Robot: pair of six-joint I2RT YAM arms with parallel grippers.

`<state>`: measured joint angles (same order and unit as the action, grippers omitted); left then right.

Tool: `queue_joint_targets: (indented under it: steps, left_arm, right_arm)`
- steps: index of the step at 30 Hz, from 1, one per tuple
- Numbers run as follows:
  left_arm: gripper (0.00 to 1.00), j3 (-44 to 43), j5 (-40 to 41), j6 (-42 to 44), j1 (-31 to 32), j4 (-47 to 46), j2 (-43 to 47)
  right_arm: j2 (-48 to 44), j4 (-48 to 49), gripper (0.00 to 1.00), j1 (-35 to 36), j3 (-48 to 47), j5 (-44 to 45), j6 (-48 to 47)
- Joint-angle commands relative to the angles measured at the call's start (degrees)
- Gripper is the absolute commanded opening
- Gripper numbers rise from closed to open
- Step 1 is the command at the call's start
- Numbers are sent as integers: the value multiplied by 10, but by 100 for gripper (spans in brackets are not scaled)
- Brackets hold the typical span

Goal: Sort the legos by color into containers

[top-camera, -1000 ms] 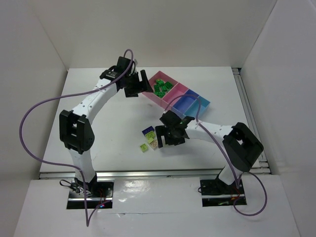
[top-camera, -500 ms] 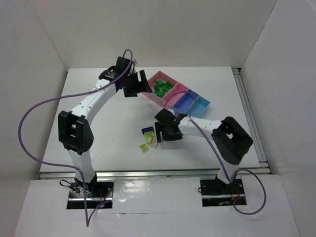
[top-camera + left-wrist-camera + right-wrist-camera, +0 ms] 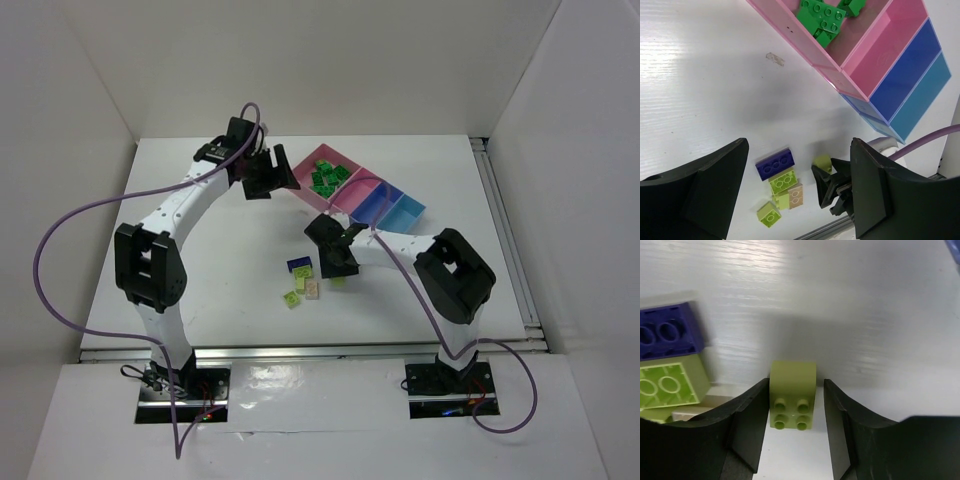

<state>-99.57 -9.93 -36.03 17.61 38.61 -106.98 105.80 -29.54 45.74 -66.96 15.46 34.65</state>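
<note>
A small yellow-green lego (image 3: 792, 395) lies on the white table between the fingers of my right gripper (image 3: 795, 385). The left finger is close to it and a thin gap shows at the right finger, and the gripper is about half open and still closing. The same lego (image 3: 823, 162) shows in the left wrist view. Left of it lie a dark purple lego (image 3: 299, 266), three yellow-green ones (image 3: 784, 181) and a beige one (image 3: 796, 195). Dark green legos (image 3: 328, 176) fill the large pink container (image 3: 305, 197). My left gripper (image 3: 272, 172) hangs open and empty left of that bin.
The joined bins run diagonally at the back right: a smaller pink one (image 3: 362, 190), a violet-blue one (image 3: 380, 207) and a light blue one (image 3: 405, 213). White walls enclose the table. A purple cable arcs over the bins from the right arm.
My right arm has moved a little toward the bins, and its fingers have closed in around the yellow-green lego. The left gripper has drifted slightly left.
</note>
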Motion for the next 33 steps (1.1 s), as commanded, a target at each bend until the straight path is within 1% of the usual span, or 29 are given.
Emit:
queue_joint_targets:
  steps: [1,6,9,11,13,14,16,19,22,23,25,29,30,31,32,33]
  left_arm:
    - [85,6,-16,5,0,-15,27]
    - [85,6,-22,5,0,-20,22]
    - [85,11,-22,5,0,-20,22]
    - [84,17,-20,5,0,-20,22]
    - [84,17,-31,5,0,-20,22]
    - [84,24,-36,5,0,-20,22]
    - [84,31,-30,5,0,-20,22]
    - [84,45,-18,11,0,-20,36]
    - [84,50,-18,11,-6,-20,41]
    - [84,50,-18,11,-6,-20,41]
    - [84,50,-24,11,-6,-20,41]
    - [84,62,-24,11,-6,-20,47]
    - [84,62,-24,11,-6,-20,47]
    - [84,62,-18,11,-6,-20,53]
    - [84,69,-13,11,-6,-20,53]
    - [84,69,-13,11,-6,-20,53]
  right_arm:
    - [-11,-47,53,9,-6,52,22]
    - [-11,-69,53,21,-6,64,22]
    - [-36,-69,39,21,-6,70,22]
    - [-36,-86,27,21,-26,132,9]
    - [-42,-99,27,2,-64,180,-19]
    - [-48,-99,27,-9,-76,180,-31]
    - [-57,-84,27,-42,-102,169,-62]
    - [-63,-76,27,-73,-135,157,-82]
    - [-63,-76,27,-115,-166,157,-82]
    - [-56,-70,27,-139,-173,151,-82]
    - [-50,-61,27,-161,-186,135,-89]
    - [-17,-40,28,-202,-210,122,-107]
    - [-6,-40,30,-208,-216,122,-107]
    - [-6,-33,37,-213,-222,117,-114]
    - [0,-8,50,-220,-222,93,-133]
    - [0,11,58,-220,-215,77,-146]
